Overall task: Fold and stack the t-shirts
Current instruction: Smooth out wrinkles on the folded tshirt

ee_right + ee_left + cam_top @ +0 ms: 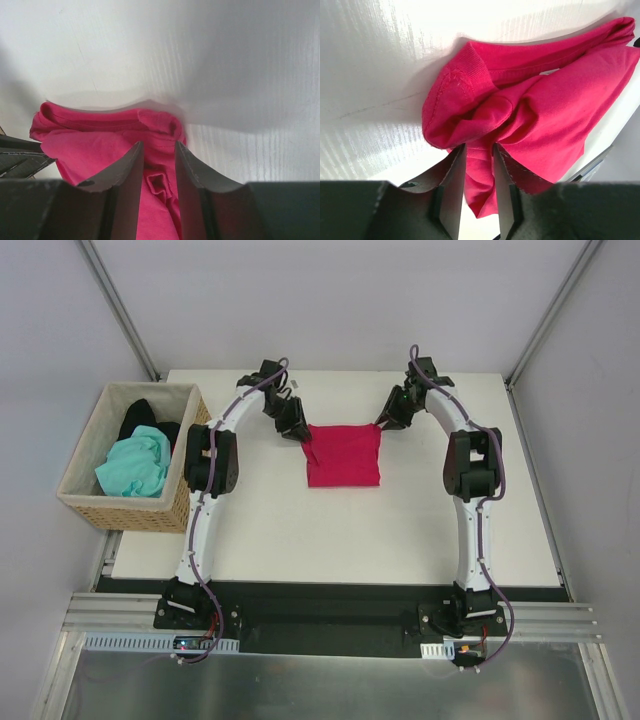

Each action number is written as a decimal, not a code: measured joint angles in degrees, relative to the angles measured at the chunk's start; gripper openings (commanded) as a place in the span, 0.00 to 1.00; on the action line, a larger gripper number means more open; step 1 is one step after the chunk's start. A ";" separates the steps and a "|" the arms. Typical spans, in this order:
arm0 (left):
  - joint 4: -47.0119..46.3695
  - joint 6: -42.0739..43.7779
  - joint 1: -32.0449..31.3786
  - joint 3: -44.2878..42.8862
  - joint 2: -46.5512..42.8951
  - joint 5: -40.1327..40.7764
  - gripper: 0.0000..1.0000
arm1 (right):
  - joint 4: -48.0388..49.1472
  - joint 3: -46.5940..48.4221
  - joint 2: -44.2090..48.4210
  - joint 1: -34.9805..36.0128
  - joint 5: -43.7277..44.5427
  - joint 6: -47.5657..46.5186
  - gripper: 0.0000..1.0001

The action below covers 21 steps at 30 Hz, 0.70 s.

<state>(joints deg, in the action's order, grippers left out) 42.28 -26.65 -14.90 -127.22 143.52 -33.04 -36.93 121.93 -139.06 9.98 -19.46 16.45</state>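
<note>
A crimson t-shirt (344,455) lies folded into a rectangle on the white table (300,530), towards the back. My left gripper (297,430) is at its far left corner, my right gripper (385,422) at its far right corner. In the left wrist view the left gripper (479,147) stands a little open, with loose crimson cloth (545,110) in the gap. The right gripper (158,146) is likewise a little open over a creased fold of the shirt (90,145). A mint-green t-shirt (135,465) and a black t-shirt (140,415) lie crumpled in the basket.
The tan wicker basket (150,515) stands on the table's left edge, beside the left arm's elbow. Bare white table lies in front of the crimson shirt and to either side. Grey walls close in the back and sides.
</note>
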 measured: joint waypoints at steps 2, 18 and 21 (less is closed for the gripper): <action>0.00 0.02 0.00 0.00 -0.04 0.02 0.33 | 0.02 0.17 0.00 -0.04 0.15 -0.24 0.34; -0.09 0.20 -0.04 3.52 -6.27 0.04 0.31 | 1.42 -9.62 11.15 1.25 2.71 -2.08 0.32; -0.37 0.35 -0.17 6.38 -8.13 0.07 0.26 | 2.47 -12.92 13.40 2.43 2.75 -2.01 0.32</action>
<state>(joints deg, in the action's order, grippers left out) 41.91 -26.30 -15.07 -120.84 135.39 -32.97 -34.46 109.01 -125.67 12.40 -16.71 14.44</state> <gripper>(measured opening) 0.308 0.325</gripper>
